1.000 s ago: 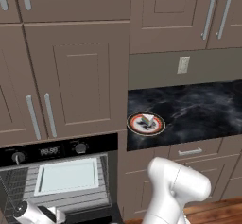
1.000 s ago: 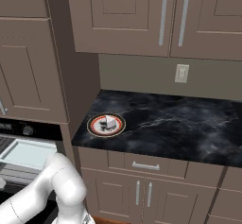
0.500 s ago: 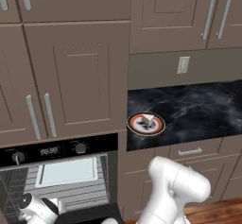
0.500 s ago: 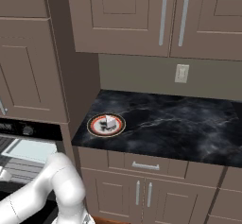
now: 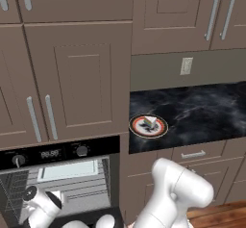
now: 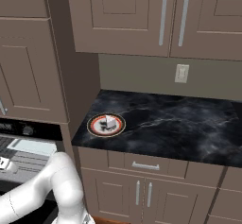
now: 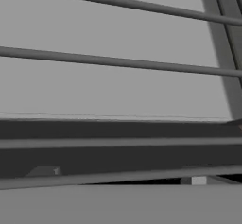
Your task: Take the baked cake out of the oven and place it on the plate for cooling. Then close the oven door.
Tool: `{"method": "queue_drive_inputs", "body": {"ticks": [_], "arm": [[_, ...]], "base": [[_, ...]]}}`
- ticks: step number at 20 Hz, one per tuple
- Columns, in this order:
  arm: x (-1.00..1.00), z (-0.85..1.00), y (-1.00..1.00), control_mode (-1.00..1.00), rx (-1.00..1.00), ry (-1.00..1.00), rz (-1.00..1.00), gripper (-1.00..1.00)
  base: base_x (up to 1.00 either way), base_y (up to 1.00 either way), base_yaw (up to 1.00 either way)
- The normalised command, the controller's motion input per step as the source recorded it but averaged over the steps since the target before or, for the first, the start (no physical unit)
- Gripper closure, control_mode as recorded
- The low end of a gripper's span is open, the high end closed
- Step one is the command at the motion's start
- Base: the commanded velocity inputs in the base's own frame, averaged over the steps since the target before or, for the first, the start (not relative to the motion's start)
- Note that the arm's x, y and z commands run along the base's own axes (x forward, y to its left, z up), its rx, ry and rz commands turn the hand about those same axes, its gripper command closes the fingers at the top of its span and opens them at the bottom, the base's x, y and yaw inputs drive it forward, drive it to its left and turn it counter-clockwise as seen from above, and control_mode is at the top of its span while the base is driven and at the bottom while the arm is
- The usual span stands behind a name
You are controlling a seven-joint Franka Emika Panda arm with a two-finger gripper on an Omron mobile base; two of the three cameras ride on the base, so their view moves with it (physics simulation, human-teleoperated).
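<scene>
Brown cabinets surround the oven [image 5: 62, 174], whose cavity is open with the arm reaching low into it. Far up and to the right of the gripper, the plate [image 5: 149, 126] rests on the black counter [image 6: 189, 124], and the baked cake [image 5: 151, 121] seems to lie on it already, so I judge the first part done. What remains is closing the oven door [image 5: 91, 220], which hangs down below the cavity. The gripper's jaws stand wide, holding nothing; the hand view looks close along rack bars.
</scene>
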Motion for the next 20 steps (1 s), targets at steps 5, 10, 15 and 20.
{"method": "queue_drive_inputs", "body": {"ticks": [5,10,15,20], "arm": [[0.57,-0.01,0.0,-1.0,0.0,-0.09,0.01,-1.0],[0.26,0.0,0.13,-1.0,0.0,-0.19,0.07,-1.0],[0.04,0.0,0.26,-1.0,0.0,-0.19,0.12,-1.0],[0.27,-0.06,0.13,-1.0,0.0,-0.17,0.08,-1.0]], "base": [[0.0,0.0,0.0],[0.0,0.0,0.0],[0.0,0.0,0.0],[0.0,0.0,0.0]]}}
